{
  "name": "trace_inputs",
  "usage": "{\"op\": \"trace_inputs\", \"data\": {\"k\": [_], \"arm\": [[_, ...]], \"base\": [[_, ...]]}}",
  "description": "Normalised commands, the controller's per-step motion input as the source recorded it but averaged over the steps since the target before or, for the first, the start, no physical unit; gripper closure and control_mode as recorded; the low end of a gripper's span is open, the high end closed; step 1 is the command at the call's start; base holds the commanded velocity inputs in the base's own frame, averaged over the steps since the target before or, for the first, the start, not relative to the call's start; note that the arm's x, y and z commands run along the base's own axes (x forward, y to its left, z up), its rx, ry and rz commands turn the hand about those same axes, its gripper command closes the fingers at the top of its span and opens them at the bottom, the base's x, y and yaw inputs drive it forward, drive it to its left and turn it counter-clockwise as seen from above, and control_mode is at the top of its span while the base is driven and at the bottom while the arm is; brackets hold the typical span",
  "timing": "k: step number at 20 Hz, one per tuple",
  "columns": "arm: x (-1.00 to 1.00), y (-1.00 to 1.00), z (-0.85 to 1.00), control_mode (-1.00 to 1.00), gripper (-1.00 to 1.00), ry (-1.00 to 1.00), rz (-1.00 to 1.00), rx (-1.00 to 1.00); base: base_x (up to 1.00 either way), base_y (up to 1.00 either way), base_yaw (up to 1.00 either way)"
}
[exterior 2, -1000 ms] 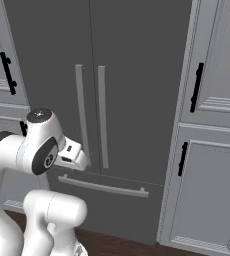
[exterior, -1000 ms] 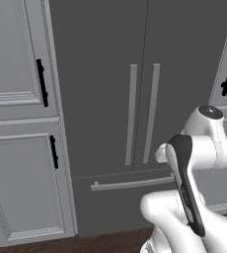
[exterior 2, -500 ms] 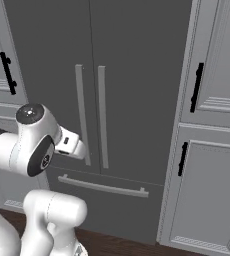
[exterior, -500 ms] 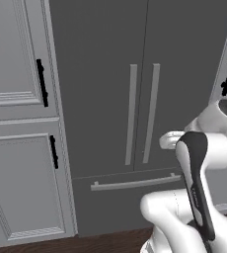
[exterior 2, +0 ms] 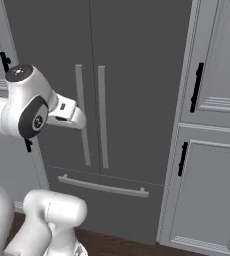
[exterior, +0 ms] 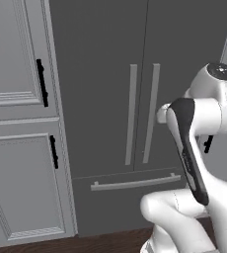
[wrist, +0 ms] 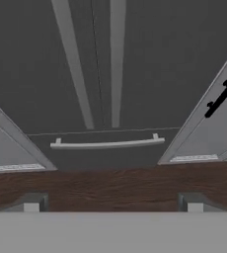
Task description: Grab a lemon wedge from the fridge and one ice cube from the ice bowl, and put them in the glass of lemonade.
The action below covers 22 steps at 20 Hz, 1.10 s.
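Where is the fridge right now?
The fridge stands straight ahead of the robot with both doors shut, between light grey cabinets on either side.

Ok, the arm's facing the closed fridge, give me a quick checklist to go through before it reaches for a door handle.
1. Fridge doors shut, so a door has to be opened first: ok, both upper doors are closed.
2. Vertical door handles in view and unobstructed: ok, the two bars stand side by side at the centre seam.
3. Hand open and empty: ok, the fingertips stand wide apart with nothing between them.
4. Hand lined up on one handle: not ok, it looks down toward the drawer handle and the floor.
5. Lemon wedge located: cannot tell, the doors hide the interior.
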Motion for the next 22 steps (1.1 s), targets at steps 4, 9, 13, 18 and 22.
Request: {"op": "trace_inputs", "data": {"k": [4, 9, 13, 18, 22], "arm": [[1.00, 0.06, -0.52, -1.00, -1.00, 0.00, -0.06, -0.03], [1.00, -0.02, -0.68, -1.00, -1.00, -0.03, -0.02, -0.01], [0.84, -0.37, -0.23, -1.00, -1.00, -0.10, 0.00, 0.06], [0.41, -0.36, -0.02, -1.00, -1.00, -0.06, 0.00, 0.03], [0.61, 0.00, -0.20, -1.00, -1.00, 0.00, 0.07, 0.00]], "base": [[0.00, 0.00, 0.00], [0.00, 0.00, 0.00], [0.00, 0.00, 0.00], [0.00, 0.00, 0.00], [0.00, 0.00, 0.00]]}}
